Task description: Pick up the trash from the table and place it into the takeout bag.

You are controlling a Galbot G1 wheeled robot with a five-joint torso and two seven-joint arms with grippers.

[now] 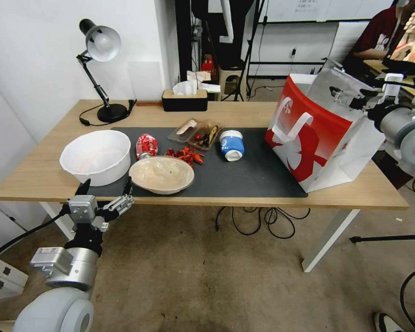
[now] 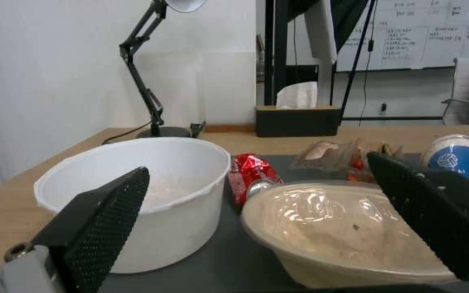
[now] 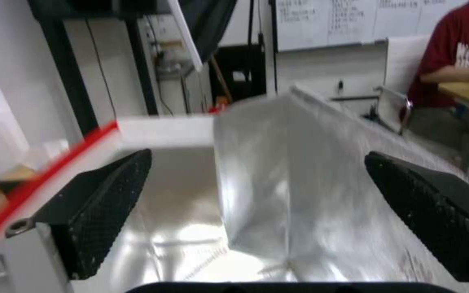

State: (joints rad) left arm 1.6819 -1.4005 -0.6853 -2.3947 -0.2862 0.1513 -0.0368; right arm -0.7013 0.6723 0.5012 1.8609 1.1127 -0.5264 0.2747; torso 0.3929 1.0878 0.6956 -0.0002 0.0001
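The trash lies on the table's dark mat [image 1: 258,177]: a shallow beige bowl [image 1: 161,174] [image 2: 332,232], a crushed red can [image 1: 146,145] [image 2: 248,173], red shell scraps [image 1: 185,155], a clear tray of leftovers [image 1: 196,131] [image 2: 332,152] and a blue-white tub [image 1: 231,144] [image 2: 460,158] on its side. My left gripper [image 1: 105,186] [image 2: 257,165] hangs open at the table's front edge, facing the gap between the beige bowl and a white bowl [image 1: 95,157] [image 2: 147,183]. The red-and-white takeout bag [image 1: 318,133] stands at the right. My right gripper [image 1: 340,79] [image 3: 257,154] is open and empty over its silver lining [image 3: 278,195].
A black desk lamp [image 1: 101,69] and a tissue box [image 1: 184,97] stand along the back of the light-wood table [image 1: 244,113]. Cables hang under the table. A seated person in red is behind the bag at the far right.
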